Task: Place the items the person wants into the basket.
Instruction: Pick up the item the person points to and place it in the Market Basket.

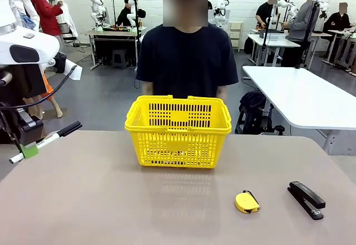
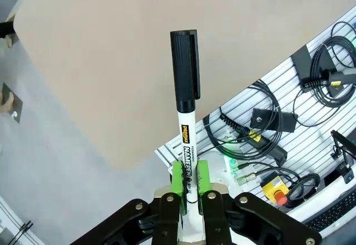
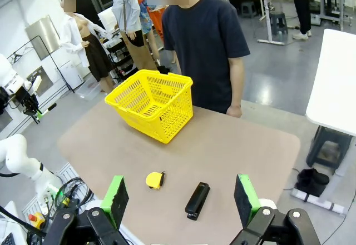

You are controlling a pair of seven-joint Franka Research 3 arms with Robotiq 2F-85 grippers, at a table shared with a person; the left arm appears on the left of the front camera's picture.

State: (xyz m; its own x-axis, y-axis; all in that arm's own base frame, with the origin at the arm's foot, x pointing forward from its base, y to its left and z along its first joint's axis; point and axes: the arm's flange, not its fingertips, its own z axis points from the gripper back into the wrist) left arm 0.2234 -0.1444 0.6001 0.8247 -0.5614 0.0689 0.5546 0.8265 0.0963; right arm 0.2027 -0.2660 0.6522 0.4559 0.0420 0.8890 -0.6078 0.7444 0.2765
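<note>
I'm looking across a tan counter [image 1: 111, 200] in a busy lab, with white tables and other workstations behind. The person [image 1: 186, 61] in the dark navy T-shirt stands at the far edge, right behind the yellow shopping basket [image 1: 178, 131], which sits upright near the far middle of the counter. From the front I can see a round yellow tape measure [image 1: 247, 201] and a black stapler [image 1: 306, 199] lying near each other on the near right side, well apart from the basket.

My left claw [image 1: 28, 149] hangs off the counter's left edge, and the front view shows the marker [image 1: 47, 140] jutting from it, black cap pointing towards the basket. The left wrist view gives me what the front cannot: the green pads [image 2: 177, 179] are clamped on the white barrel of the marker [image 2: 186, 117] just below its printed label, with the black cap standing up over the counter's corner and a cabled rack beyond.

The right wrist view looks down from high up; my right claw [image 3: 181, 200] stands wide apart, gripping nothing, with the tape measure [image 3: 154, 180] and stapler [image 3: 197, 200] framed between its pads, and the person's hand [image 3: 235, 110] resting at the counter's far edge.
</note>
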